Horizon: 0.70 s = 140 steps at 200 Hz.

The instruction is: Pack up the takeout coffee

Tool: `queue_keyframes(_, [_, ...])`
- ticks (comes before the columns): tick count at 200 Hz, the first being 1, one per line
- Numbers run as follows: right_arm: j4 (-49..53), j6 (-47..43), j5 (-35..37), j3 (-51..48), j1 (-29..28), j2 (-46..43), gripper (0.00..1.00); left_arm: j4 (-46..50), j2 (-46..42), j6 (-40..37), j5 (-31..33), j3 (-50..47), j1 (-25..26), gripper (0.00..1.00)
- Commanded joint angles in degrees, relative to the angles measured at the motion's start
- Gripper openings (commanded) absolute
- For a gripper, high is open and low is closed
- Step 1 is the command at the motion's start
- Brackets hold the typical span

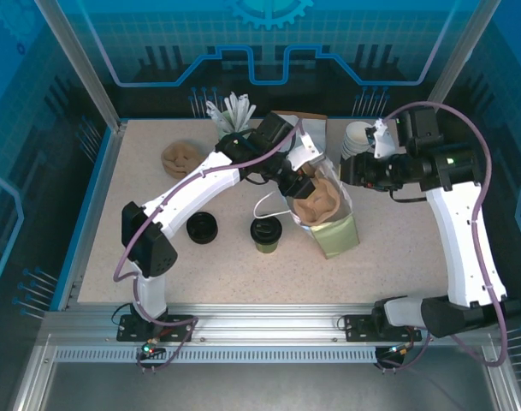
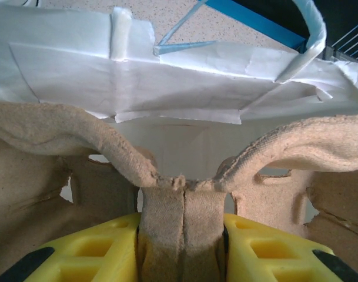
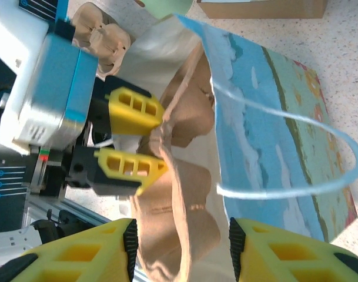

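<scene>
Step in hand: seating the carrier; the drink itself is not yet packed.

The brown moulded-pulp cup carrier (image 1: pixel 318 201) sits in the open mouth of the paper bag with blue-and-green print and white loop handles (image 3: pixel 267 117), which stands at mid-desk. The left arm's fingers (image 2: pixel 267 247) are clamped on the carrier's central ridge. The right arm's fingers (image 3: pixel 73 255) stand apart at the bag's mouth, with nothing between them and no pinch evident.

The takeout coffee (image 1: pixel 265 233), a small pale green paper cup with a round black plastic lid, stands upright on the speckled beige desk (image 1: pixel 397 265). It is just beside the bag on the left arm's side, toward the near edge, untouched. A loose black lid (image 1: pixel 202 228) lies further toward the left edge.

Judgement: the carrier probably needs pressing down until it sits level inside. The bag mouth must be held wide. One arm must then take the coffee upright and lower it into a carrier well without tipping it.

Markings: no brand, label or writing is legible on the bag, cup or carrier.
</scene>
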<state>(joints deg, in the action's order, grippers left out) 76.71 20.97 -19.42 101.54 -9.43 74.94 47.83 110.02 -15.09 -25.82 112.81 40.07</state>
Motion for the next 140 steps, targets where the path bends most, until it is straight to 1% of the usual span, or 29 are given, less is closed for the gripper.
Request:
queue_keyframes(1, [5.2,0.5,3.0,0.6,0.8,-2.5,0.47,1.5,1.8,1.4,-1.1,2.6,-0.5,0.37])
queue_keyframes(65, [4.0,2.3,7.2,-9.7,0.8,-7.6,0.48,1.5,2.9,2.5,-0.7,3.0,-0.4,0.36])
queue_keyframes(97, [1.6,2.6,6.1,-13.4,0.7,-8.7,0.5,1.4,3.1,3.0,0.1,2.8,-0.1,0.37])
queue_keyframes(140, [-2.4,2.4,4.5,-15.9,0.7,-9.1,0.5,1.6,3.3,2.0,2.9,2.8,1.8,0.37])
